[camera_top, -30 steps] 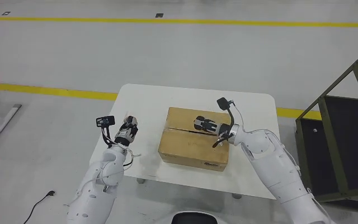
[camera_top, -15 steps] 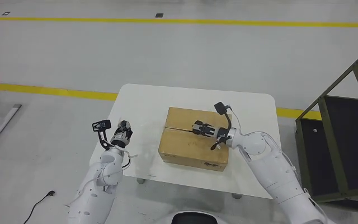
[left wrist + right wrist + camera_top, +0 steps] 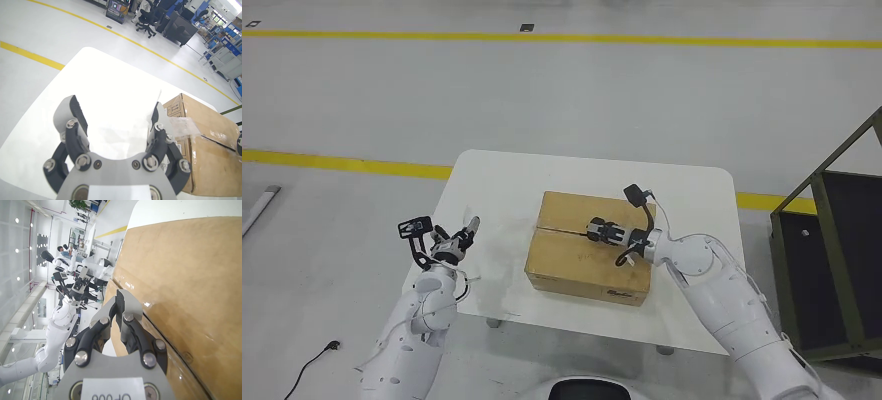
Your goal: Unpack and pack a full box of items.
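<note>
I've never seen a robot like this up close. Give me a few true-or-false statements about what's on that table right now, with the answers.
1. The cardboard box has its top flaps shut. True.
2. The left pincer is gripping something. False: it is open with nothing between its fingers, over the table beside the box.
3. The right pincer is over the top of the box, by the middle seam. True.
4. The box stands on the floor. False: it sits on the white table.
5. The right pincer is spread wide open. False: its fingers are closed together.
</note>
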Robot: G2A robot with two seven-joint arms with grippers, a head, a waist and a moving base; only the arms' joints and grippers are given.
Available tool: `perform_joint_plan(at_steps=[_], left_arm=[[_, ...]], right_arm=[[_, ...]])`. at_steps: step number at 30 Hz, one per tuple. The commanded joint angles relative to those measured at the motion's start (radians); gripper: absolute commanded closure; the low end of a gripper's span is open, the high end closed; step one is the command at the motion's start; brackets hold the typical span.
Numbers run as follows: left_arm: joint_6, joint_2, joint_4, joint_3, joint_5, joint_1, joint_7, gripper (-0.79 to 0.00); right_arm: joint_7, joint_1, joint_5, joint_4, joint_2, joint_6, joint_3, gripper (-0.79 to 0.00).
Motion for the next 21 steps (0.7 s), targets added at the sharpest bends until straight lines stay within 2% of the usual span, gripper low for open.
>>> perform_joint_plan(at_steps=[1, 12, 21], left_arm=[[-0.002, 0.003, -0.012, -0.014, 0.0, 0.01, -0.011, -0.785], [0.014, 0.012, -0.049, -0.078, -0.014, 0.078, -0.054, -0.785], [-0.024, 0.016, -0.054, -0.09, -0.013, 0.086, -0.075, -0.785]], right_arm=[[-0.001, 0.004, -0.001, 0.006, -0.001, 0.002, -0.002, 0.0], [-0.017, 0.012, -0.007, 0.03, -0.005, 0.007, -0.005, 0.0], [-0.017, 0.008, 0.027, 0.037, -0.011, -0.013, -0.006, 0.0]])
